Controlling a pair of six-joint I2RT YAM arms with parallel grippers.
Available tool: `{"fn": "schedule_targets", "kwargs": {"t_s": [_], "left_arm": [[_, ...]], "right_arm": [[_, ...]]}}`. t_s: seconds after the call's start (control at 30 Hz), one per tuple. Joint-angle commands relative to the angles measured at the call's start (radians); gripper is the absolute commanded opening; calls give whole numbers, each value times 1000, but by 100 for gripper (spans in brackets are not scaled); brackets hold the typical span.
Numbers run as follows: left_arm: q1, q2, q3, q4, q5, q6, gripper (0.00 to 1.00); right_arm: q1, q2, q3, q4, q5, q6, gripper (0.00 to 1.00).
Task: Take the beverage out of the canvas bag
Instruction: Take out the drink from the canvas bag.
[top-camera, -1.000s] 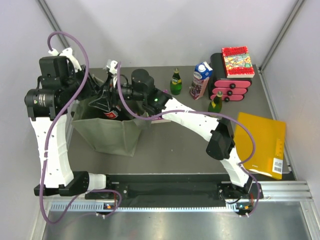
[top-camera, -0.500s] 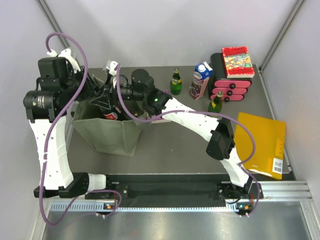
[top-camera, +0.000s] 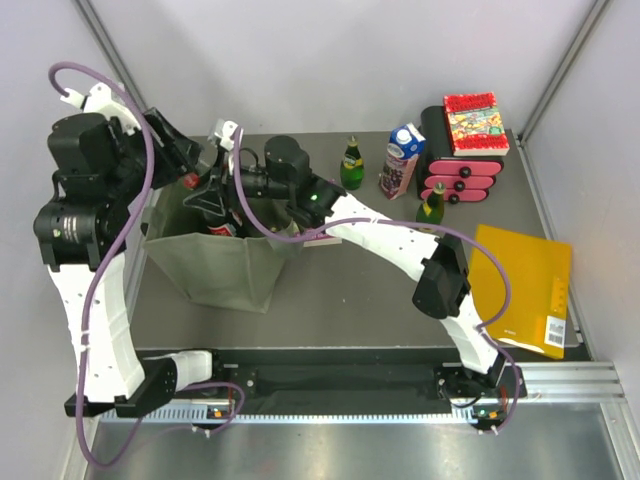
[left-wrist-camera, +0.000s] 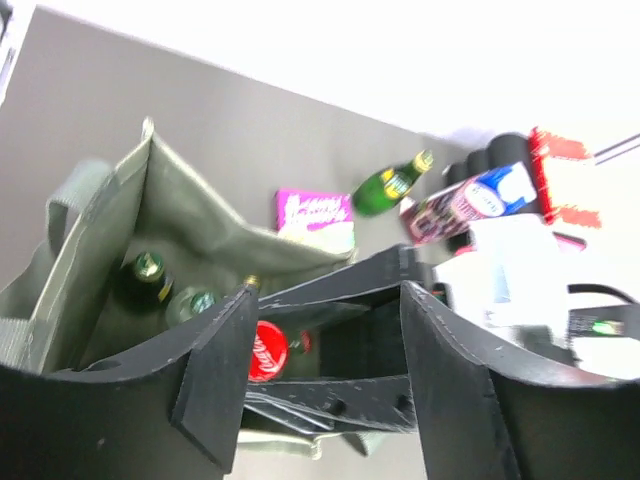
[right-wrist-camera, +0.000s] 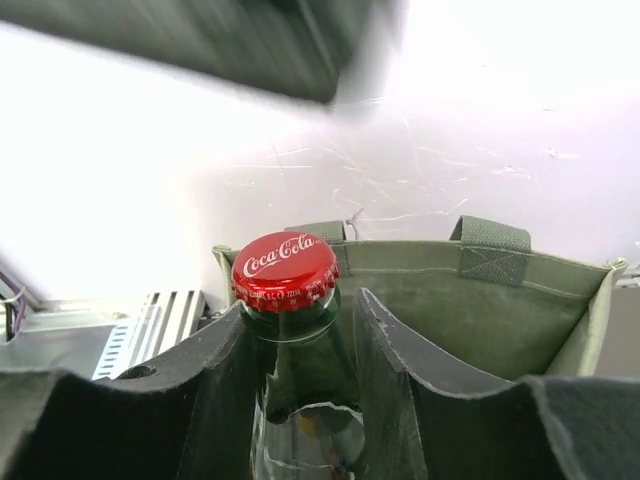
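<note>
Beverage bottle (right-wrist-camera: 285, 272) upright in canvas bag (right-wrist-camera: 480, 300), neck clamped in my right gripper (right-wrist-camera: 300, 310); exit straight up. Left gripper (left-wrist-camera: 330, 295) spread, empty, overhead.

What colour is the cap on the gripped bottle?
Red cap with white script; right wrist view shows best.

The top camera sits high behind the 2 arms and looks down on the whole table (top-camera: 350, 290), far enough back to take in both bases. The left wrist camera hangs above the canvas bag (left-wrist-camera: 190, 215), tilted down past the left gripper (left-wrist-camera: 325, 300) into the open mouth and on toward the table's far corner. The right wrist camera is very close, just over the bag's rim, looking along the right gripper (right-wrist-camera: 300, 305) toward a pale wall. All 3 views share the bag; both wrist views share the red-capped bottle (right-wrist-camera: 285, 268).
</note>
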Motion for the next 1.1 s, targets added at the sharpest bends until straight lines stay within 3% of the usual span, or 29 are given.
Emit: {"fn": "schedule_targets", "kwargs": {"t_s": [0.0, 0.23, 0.47, 1.07], "left_arm": [[0, -20, 42, 122, 6, -42, 65], [0, -56, 50, 131, -95, -8, 70], [0, -132, -47, 179, -208, 26, 77], [-1, -226, -262, 238, -197, 35, 79]], "right_arm": [[-10, -85, 55, 105, -4, 31, 0], [-33, -99, 124, 137, -10, 89, 0], [-58, -162, 141, 151, -26, 125, 0], [-85, -200, 219, 150, -7, 114, 0]]}}
